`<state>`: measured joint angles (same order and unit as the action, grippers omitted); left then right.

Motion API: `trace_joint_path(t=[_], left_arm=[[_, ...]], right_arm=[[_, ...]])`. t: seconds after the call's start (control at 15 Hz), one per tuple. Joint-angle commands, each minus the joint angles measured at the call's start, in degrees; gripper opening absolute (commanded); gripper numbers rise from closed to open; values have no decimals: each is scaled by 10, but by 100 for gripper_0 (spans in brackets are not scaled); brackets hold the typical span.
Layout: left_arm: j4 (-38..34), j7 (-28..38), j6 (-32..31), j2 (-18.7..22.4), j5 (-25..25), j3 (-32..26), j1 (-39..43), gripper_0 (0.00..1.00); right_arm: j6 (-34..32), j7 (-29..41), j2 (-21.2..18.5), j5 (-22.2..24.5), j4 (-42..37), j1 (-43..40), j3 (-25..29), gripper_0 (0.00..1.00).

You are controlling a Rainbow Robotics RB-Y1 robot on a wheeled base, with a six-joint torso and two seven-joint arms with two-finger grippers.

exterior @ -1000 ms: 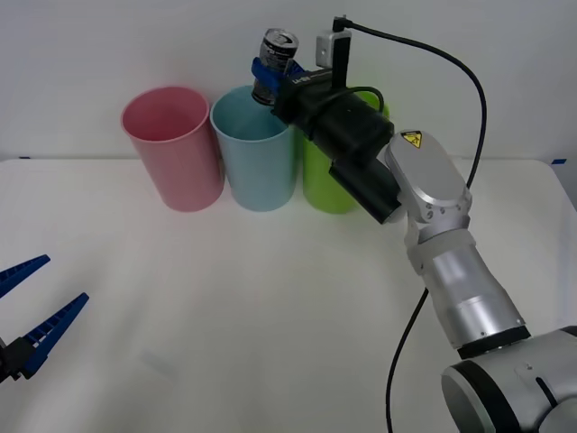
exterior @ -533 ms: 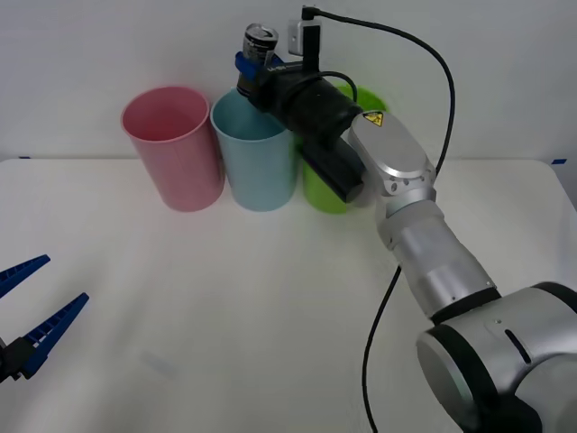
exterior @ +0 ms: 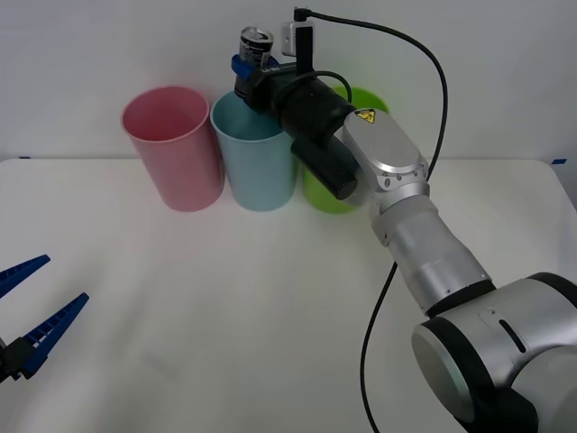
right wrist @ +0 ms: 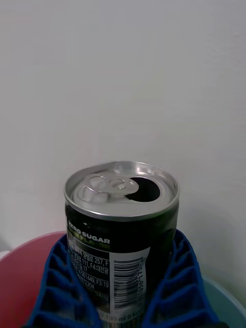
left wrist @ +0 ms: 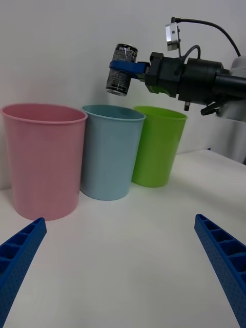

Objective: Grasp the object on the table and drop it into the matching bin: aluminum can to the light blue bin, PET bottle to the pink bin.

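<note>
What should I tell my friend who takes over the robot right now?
Right tool: shut on the aluminum can, holding it in the air above the light blue bin.
Left tool: open, parked well above the table near the robot.
Bins: pink bin, light blue bin, then a lime green bin, in a row at the far side of the table.
Done: can grasped and lifted.
Left: open the right tool so the can likely drops into the light blue bin.

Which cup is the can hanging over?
The blue cup, the middle one. The right end effector holds the can above its rim; the pink cup and green cup stand either side.
</note>
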<state>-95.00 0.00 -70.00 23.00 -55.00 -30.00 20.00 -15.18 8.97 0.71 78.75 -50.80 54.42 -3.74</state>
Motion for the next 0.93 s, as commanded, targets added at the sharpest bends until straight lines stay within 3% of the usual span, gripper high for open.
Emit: trace_joint_path(t=[0.07, 0.73, 0.93], left_arm=[[0, 0, 0, 0, 0, 0, 0, 100], [0, 0, 0, 0, 0, 0, 0, 100], [0, 0, 0, 0, 0, 0, 0, 100]], right_arm=[[0, -3, 0, 0, 0, 0, 0, 100], [-7, -26, -2, -2, -1, -1, 0, 100], [-15, -30, -15, -26, -2, -1, -15, 100]])
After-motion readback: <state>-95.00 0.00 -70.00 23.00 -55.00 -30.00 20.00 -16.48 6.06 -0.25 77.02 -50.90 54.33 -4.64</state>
